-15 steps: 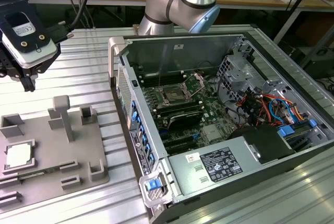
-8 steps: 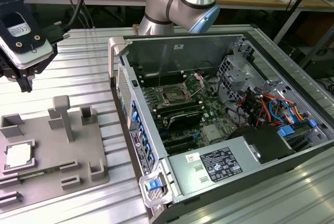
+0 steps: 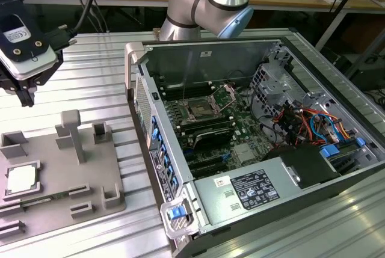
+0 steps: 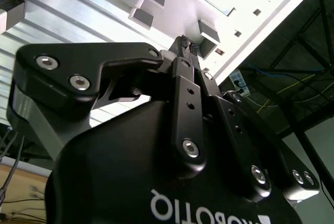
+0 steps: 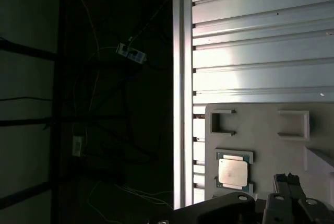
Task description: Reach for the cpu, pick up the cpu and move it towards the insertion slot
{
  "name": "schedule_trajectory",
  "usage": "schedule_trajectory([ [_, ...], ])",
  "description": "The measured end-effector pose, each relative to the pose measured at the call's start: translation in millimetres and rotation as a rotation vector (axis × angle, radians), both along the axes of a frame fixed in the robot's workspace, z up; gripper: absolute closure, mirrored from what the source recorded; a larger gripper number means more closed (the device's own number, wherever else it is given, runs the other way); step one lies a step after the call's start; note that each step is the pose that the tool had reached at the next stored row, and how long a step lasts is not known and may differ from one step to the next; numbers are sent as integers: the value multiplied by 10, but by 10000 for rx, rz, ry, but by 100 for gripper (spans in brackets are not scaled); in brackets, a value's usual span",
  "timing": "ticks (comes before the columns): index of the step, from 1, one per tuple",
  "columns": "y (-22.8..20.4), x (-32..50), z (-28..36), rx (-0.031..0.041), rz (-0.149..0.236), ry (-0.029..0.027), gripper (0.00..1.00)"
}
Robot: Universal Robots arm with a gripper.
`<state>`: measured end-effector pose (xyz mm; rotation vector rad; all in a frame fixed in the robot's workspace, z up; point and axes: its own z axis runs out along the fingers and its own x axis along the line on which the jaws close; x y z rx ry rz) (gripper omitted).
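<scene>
Fingers [image 4: 182, 51] pressed together, holding nothing; gripper [image 3: 25, 97] hangs above the grey fixture plate [image 3: 54, 177]. The cpu [image 5: 233, 173] lies flat in the plate's recess. For the reach, you'd want the fingers spread and squared over the chip's edges. Open computer case [image 3: 210, 62] stands well apart, insertion slot [image 3: 201, 109] inside. Mind the upright post [image 3: 73, 135] near the cpu.

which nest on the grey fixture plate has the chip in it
The square-framed nest at the exterior view's left edge, holding the silvery-white square cpu; the small U-shaped nests sit bare.
</scene>
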<state>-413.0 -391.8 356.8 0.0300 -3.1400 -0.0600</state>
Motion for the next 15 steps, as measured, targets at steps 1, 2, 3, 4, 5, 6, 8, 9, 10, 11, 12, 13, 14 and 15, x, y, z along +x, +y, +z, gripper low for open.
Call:
schedule_trajectory([
  [1, 0, -3, -1, 0, 0, -1, 89],
  [2, 0, -7, 0, 0, 0, 0, 89],
  [3, 0, -13, 0, -1, 0, 1, 89],
  [4, 0, -19, -1, 0, 0, -1, 89],
  [5, 0, -22, -1, 0, 0, 0, 89],
  [6, 0, -27, -2, 0, 0, -1, 89],
  [8, 0, -49, -2, 0, -1, 0, 89],
  [9, -1, -71, -3, 0, -1, -1, 89],
  [10, -2, -96, -3, 1, 0, 0, 89],
  [11, -3, -129, -5, 3, 0, 0, 89],
  [12, -7, -172, -9, 3, 1, 0, 89],
  [13, -11, -204, -14, 4, 0, -1, 89],
  [14, -16, -232, -19, 3, 0, -1, 89],
  [15, -26, -268, -26, 4, 0, 0, 89],
])
